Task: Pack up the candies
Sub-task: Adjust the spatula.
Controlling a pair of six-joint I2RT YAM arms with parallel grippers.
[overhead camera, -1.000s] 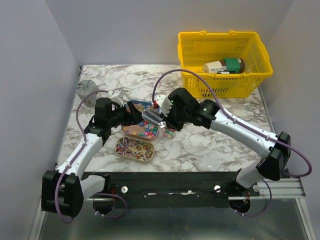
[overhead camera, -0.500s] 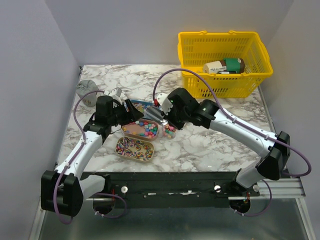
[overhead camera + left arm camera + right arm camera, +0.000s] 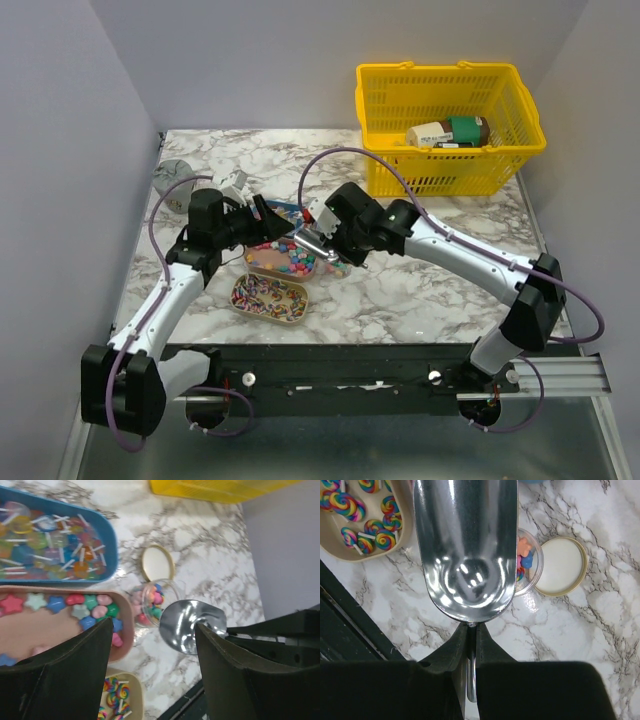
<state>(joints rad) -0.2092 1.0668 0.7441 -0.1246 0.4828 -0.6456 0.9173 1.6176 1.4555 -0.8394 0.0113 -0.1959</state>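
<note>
The candies point(image 3: 290, 259) lie in a pink tray point(image 3: 50, 630) in front of my left gripper; stars and round ones show in the left wrist view point(image 3: 75, 607). Some sit in a small clear jar point(image 3: 152, 602), its gold lid point(image 3: 156, 564) off beside it. My right gripper point(image 3: 471, 635) is shut on the handle of the silver scoop point(image 3: 465, 545), which is empty and held well above the table, covering part of the jar point(image 3: 526, 562). My left gripper point(image 3: 155, 670) is open and empty, hovering above the pink tray's right end and the jar.
A blue tray point(image 3: 55, 535) of clear lollipops lies beyond the pink one. A beige tray point(image 3: 270, 297) of swirl lollipops lies nearer me. A yellow basket point(image 3: 450, 120) with bottles stands at the far right. A grey object point(image 3: 175, 172) sits far left.
My right gripper has come down a little and turned the scoop slightly. My left gripper has hardly moved.
</note>
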